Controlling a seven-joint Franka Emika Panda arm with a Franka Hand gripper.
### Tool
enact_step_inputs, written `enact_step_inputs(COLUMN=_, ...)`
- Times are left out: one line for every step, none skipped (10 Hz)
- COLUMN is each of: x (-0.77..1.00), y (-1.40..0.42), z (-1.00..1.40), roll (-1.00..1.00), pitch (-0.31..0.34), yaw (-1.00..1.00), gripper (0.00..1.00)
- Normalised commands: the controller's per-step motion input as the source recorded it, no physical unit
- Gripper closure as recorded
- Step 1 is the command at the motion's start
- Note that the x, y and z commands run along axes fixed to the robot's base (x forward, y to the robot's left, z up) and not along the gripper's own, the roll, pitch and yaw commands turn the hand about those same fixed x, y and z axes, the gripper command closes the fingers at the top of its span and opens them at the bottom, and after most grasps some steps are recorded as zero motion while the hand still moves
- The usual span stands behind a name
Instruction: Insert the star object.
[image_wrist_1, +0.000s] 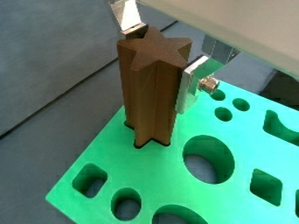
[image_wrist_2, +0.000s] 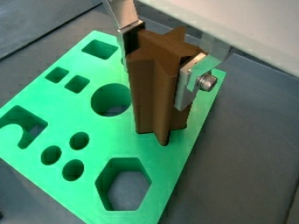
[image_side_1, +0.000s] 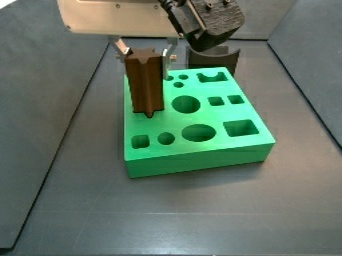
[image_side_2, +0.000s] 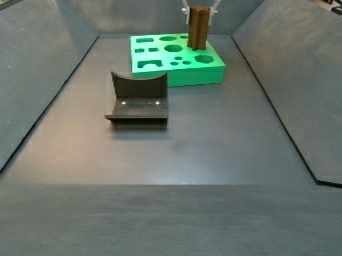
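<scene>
Dark grey surface (image_side_2: 187, 150) with low grey walls around it, filling both side views; green block (image_side_1: 247, 150) with shaped holes sitting in the middle of the frame in a side view, and at the upper centre, far end of the surface, in the other (image_side_2: 201, 72).

Star object (image_side_1: 144, 82) standing upright at the block's left rear part in a side view, lower end down in a star-shaped hole; same dark-brown ridged peg rising from the block's back right corner area in a side view (image_side_2: 198, 27). Star-shaped top face and long ridged sides plain in both wrist views (image_wrist_1: 152, 87) (image_wrist_2: 158, 83); base sunk into the green block (image_wrist_1: 251, 210) (image_wrist_2: 35, 118), cut-out outline just visible around the foot.

Gripper (image_side_1: 144, 55) directly above the block at upper centre of the frame, pinching the star object near its top; silver fingers (image_wrist_1: 195, 83) (image_wrist_2: 197, 77) flat against opposite sides of the peg, one on each side, in both wrist views.

Fixture (image_side_2: 138, 98) resting on the surface left of centre in a side view, close in front of the block; dark squat holder (image_side_1: 211, 58) behind the block, partly hidden by the arm.
</scene>
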Motion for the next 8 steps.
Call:
enact_step_inputs(x=0.14, y=-0.02, z=-0.23, roll=0.01, pitch=0.06, yaw=0.07, gripper=1.0)
enact_step_inputs(x=0.05, y=0.0, z=-0.23, roll=0.0, pitch=0.034, yaw=0.0, gripper=1.0)
enact_step_inputs(x=0.02, y=0.0, z=-0.27, roll=0.0, pitch=0.026, yaw=0.0, gripper=1.0)
enact_step_inputs(x=0.0, y=-0.03, z=-0.44, roll=0.07, pitch=0.0, yaw=0.0, gripper=1.0)
enact_step_inputs(x=-0.06, y=-0.06, z=-0.72, roll=0.17, pitch=-0.114, yaw=0.1, gripper=1.0)
enact_step_inputs(x=-0.07, y=-0.01, z=-0.69, roll=0.1, pitch=-0.157, yaw=0.07, gripper=1.0)
enact_step_inputs(x=0.0, y=0.0, z=-0.55, roll=0.06, pitch=-0.126, yaw=0.06, gripper=1.0)
enact_step_inputs(x=0.0, y=-0.05, z=-0.31, roll=0.03, pitch=-0.074, yaw=0.02, gripper=1.0)
